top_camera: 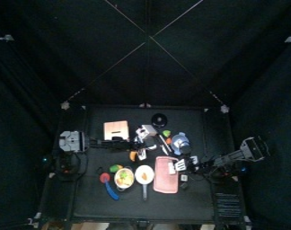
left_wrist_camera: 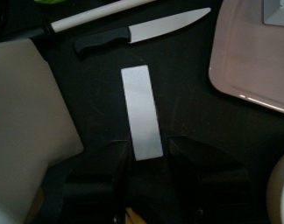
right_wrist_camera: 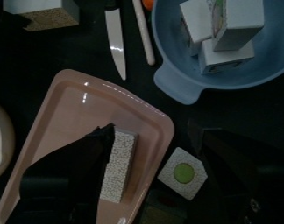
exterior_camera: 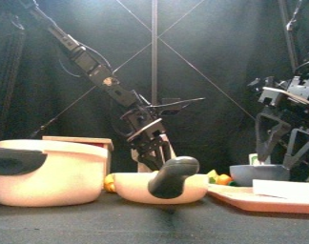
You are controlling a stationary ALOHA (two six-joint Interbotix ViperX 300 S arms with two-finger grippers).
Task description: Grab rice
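The rice (left_wrist_camera: 141,109), as far as I can tell, is the long flat white strip lying on the black table. My left gripper (left_wrist_camera: 145,162) hangs right over its near end. Its black jaws stand open on either side of the strip, close to its edges. In the front view the left gripper (exterior_camera: 154,151) points down at the table's middle, behind the bowls. My right gripper (right_wrist_camera: 156,179) rests at the right, open and holding nothing, over a pink tray (right_wrist_camera: 62,131) that bears a speckled block (right_wrist_camera: 118,166).
A black-handled knife (left_wrist_camera: 151,28) and a white stick (left_wrist_camera: 103,13) lie beyond the strip. The pink tray (left_wrist_camera: 256,52) and a cream dish (left_wrist_camera: 27,122) are both on its right side. A blue bowl (right_wrist_camera: 180,74) of cubes is near the right arm.
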